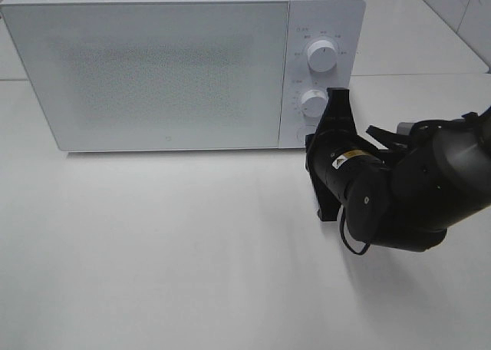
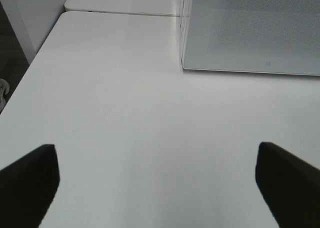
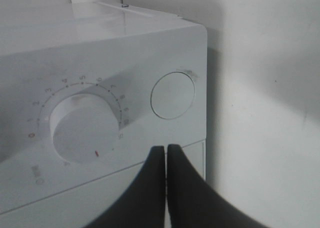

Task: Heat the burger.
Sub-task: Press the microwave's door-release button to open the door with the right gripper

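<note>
The burger is out of view. A white microwave (image 1: 176, 66) stands at the back of the table with its door shut. My right gripper (image 1: 335, 98) is at the control panel, right beside the lower knob (image 1: 313, 102). In the right wrist view the right gripper (image 3: 166, 155) is shut and empty, its tips just below the timer knob (image 3: 85, 128) and a round button (image 3: 172, 95). My left gripper (image 2: 160, 188) is open and empty above the bare table, with the microwave's front corner (image 2: 182, 63) ahead of it. The left gripper does not show in the exterior view.
The upper knob (image 1: 321, 56) sits above the lower one. The white table (image 1: 169, 250) runs in front of the microwave. The table's edge and a dark floor (image 2: 10, 43) show in the left wrist view.
</note>
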Tool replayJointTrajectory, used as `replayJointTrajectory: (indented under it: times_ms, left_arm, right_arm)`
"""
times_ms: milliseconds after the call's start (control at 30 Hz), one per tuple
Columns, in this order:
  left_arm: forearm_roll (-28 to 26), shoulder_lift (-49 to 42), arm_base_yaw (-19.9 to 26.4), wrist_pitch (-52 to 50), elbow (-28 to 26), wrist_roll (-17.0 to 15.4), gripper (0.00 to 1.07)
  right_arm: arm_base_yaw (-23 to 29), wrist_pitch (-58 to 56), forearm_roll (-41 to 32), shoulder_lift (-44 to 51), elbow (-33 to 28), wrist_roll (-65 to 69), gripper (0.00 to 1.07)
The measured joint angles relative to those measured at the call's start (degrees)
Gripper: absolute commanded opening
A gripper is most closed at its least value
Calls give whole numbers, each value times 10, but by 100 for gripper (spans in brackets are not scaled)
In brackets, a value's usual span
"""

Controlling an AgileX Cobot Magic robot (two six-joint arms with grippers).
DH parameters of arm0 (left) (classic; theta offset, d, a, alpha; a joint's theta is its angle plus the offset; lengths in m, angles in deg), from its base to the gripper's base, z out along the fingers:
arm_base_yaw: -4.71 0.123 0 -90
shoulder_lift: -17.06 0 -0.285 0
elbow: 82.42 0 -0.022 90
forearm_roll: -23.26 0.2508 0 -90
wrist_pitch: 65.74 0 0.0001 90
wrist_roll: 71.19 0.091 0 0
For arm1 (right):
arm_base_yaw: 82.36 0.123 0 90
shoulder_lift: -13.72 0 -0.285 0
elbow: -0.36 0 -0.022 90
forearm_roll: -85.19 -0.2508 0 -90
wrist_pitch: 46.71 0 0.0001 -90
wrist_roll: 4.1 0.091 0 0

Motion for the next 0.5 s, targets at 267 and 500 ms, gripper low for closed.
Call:
replayJointTrajectory:
  times_ms: [267,500]
  left_arm:
    - [0,0,0,0,0,0,100]
    - [1,0,0,0,0,0,100]
  right_arm:
    - [-26,-22,-15,-7,24,-11,0]
    - [-26,-34,-14,-33,52,-20,0]
